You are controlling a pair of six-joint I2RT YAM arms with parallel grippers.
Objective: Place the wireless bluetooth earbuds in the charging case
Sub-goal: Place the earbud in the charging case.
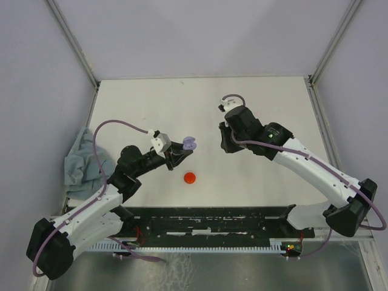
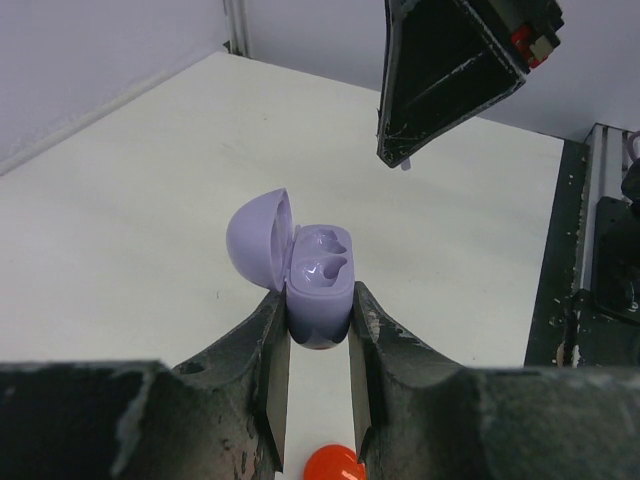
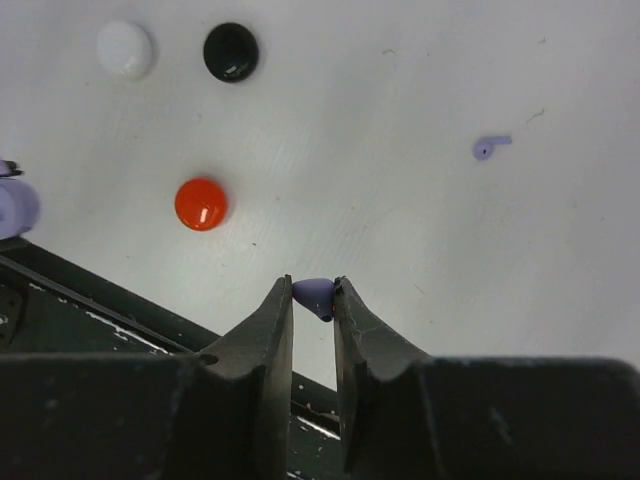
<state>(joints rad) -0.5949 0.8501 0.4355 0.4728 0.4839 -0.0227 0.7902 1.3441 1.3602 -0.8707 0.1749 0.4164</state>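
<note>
A white bench (image 1: pixel 151 103), faintly scuffed, stands between pale grey walls (image 1: pixel 36 73); a black slotted rail (image 1: pixel 212 221) runs along its near edge; a crumpled blue-grey cloth (image 1: pixel 80 160) lies at its left edge.

The left arm reaches toward the middle; the left hand (image 2: pixel 318 300) is clamped on the base of an open lavender plastic charging case (image 2: pixel 320 275), held off the surface, its lid tipped back to one side and both moulded sockets showing. The right arm bends in from the right with its wrist pointing down; the right hand (image 3: pixel 313 290) pinches a small lavender plastic earbud (image 3: pixel 316 296) between narrow fingertips, above the bench, near the case but apart from it.

A second lavender earbud (image 3: pixel 490 147) lies loose on the bench, well apart from the rest; a round red case (image 3: pixel 200 203) sits just on the near side of the left hand; a round black case (image 3: pixel 231 51) and a round white case (image 3: pixel 125 49) lie side by side, seen only from the right wrist. The widest stretch of bench lies between the two hands and the far wall; the rail and the cloth bound the near and left sides.
</note>
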